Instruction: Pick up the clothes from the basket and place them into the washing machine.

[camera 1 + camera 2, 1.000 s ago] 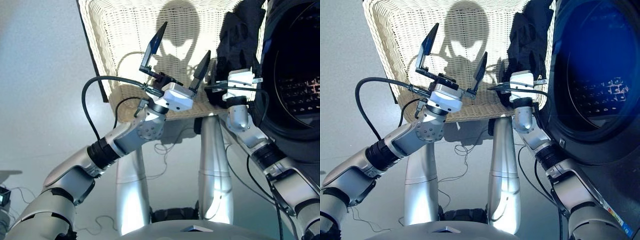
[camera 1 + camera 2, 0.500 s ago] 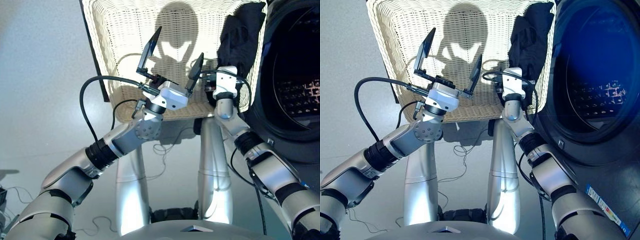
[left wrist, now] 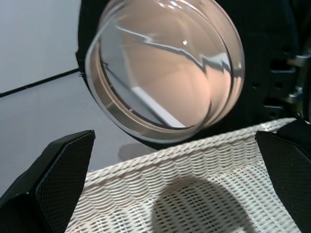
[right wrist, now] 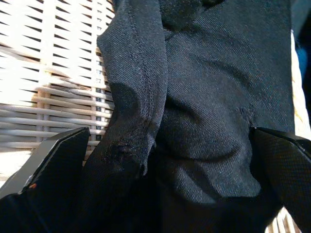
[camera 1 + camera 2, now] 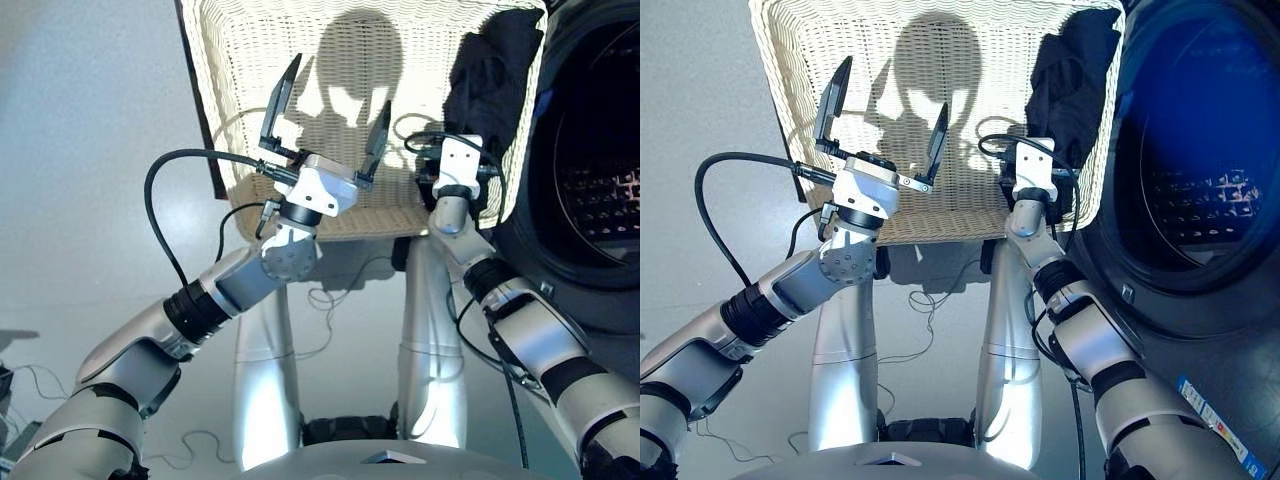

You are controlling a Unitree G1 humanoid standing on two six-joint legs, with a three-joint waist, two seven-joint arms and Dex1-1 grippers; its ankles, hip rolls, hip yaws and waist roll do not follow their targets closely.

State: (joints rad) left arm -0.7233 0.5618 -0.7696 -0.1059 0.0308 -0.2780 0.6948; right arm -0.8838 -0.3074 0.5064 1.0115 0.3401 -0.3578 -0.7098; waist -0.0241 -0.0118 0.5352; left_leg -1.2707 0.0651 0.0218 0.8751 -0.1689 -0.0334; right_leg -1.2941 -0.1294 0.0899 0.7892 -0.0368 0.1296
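The only garment in sight is the black garment [image 5: 492, 75], a soft, rumpled piece of dark twill with a stitched seam running along one fold. It lies crumpled against the right-hand wall of the basket [image 5: 250, 60], on the side nearest the washing machine [image 5: 590, 190]. The basket is cream-white woven wicker, shallow and rectangular, and most of its floor is bare weave. The machine stands just to the right of it, dark grey, its perforated metal drum visible through the round opening. In the left wrist view the round glass porthole door [image 3: 165, 68] stands beyond the basket's far rim.

The left gripper [image 5: 325, 115] hovers over the middle of the basket with its two black fingers spread wide apart and nothing between them. The right gripper [image 4: 160, 145] is at the near right corner of the basket; in the right wrist view its two fingers [image 4: 48, 160] stand wide apart on either side of the black cloth, which fills the space between them, though they have not closed on it.

Compared with a second ago, the right gripper has swung from pointing sideways at the basket's near edge to pointing into the basket at the garment. The left gripper has risen slightly and moved toward the basket's left side, equally spread. The garment lies where it did.
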